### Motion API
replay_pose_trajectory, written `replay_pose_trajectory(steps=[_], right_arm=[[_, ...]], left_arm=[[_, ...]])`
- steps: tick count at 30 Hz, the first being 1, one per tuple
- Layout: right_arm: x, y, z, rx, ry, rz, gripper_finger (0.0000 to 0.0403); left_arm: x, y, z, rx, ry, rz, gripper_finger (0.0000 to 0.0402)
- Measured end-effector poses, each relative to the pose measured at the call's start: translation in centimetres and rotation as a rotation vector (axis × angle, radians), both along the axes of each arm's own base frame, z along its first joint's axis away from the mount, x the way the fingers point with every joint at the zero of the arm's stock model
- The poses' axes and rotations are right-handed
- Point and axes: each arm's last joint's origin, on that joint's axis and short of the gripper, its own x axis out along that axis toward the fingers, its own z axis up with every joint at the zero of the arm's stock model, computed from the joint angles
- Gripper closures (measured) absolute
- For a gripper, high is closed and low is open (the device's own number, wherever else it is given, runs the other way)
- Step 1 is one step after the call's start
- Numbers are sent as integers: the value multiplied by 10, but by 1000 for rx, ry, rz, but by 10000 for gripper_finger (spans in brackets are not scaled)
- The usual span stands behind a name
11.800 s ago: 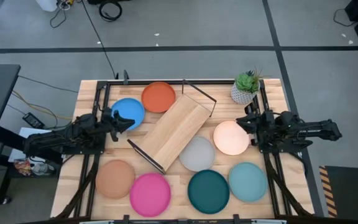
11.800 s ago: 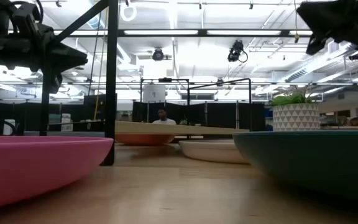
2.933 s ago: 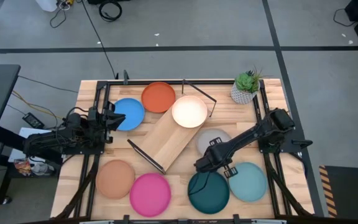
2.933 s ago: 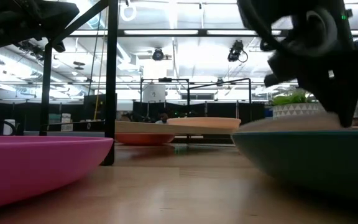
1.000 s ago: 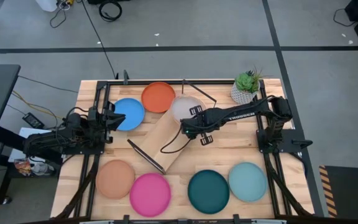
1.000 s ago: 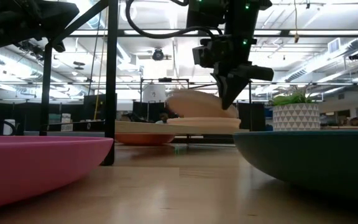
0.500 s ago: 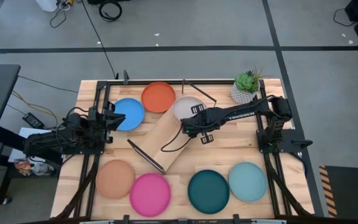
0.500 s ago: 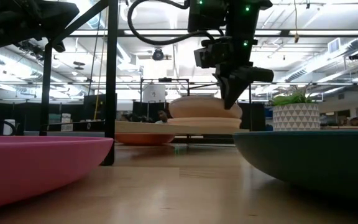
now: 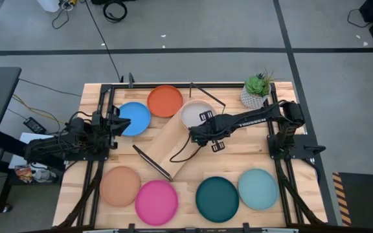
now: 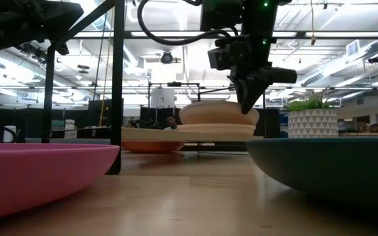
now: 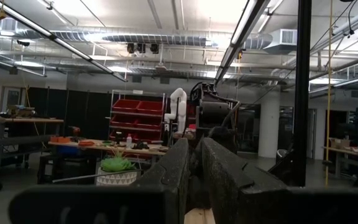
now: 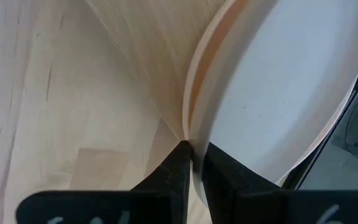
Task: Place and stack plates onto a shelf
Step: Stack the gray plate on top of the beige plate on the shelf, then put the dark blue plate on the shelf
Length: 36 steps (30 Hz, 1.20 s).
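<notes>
Now the pale grey plate (image 9: 195,114) is just over the cream plate (image 10: 215,129) on the shelf (image 9: 177,141), the right gripper (image 9: 195,133) keeping its jaws pinched on its rim, so a second plate is nearly stacked.

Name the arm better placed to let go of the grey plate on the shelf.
Right. Its tool pinches the rim of the pale grey plate, which is just over the cream plate on the shelf. The left tool waits near the blue plate.

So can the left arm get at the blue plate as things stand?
Probably yes. The left hand waits right at the edge of the blue plate, with nothing between them. The right hand is off at the shelf, holding the grey plate, so it shouldn't interfere.
</notes>
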Motion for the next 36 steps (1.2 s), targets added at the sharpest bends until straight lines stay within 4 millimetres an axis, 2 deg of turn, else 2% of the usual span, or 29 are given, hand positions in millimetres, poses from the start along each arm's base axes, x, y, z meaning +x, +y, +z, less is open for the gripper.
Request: replay_pose_trajectory(steps=[6,12,18,23,27,33,36], right_arm=[[1,1,0,52,-15,-8,339],[1,1,0,-5,-18,-14,304],[-3,10,7,-88,-34,-9,296],[-8,27,16,69,-125,-120,297],[-11,35,16,182,-121,-179,298],[-20,32,2,45,-133,-293,298],[-28,39,-9,-3,-129,-333,298]], left_arm=[[0,0,0,0,0,0,347],[0,0,0,0,0,0,347],[0,0,0,0,0,0,347],[0,0,0,0,-1,0,347],[0,0,0,0,0,0,347],[0,0,0,0,-1,0,347],[0,0,0,1,-1,0,347]])
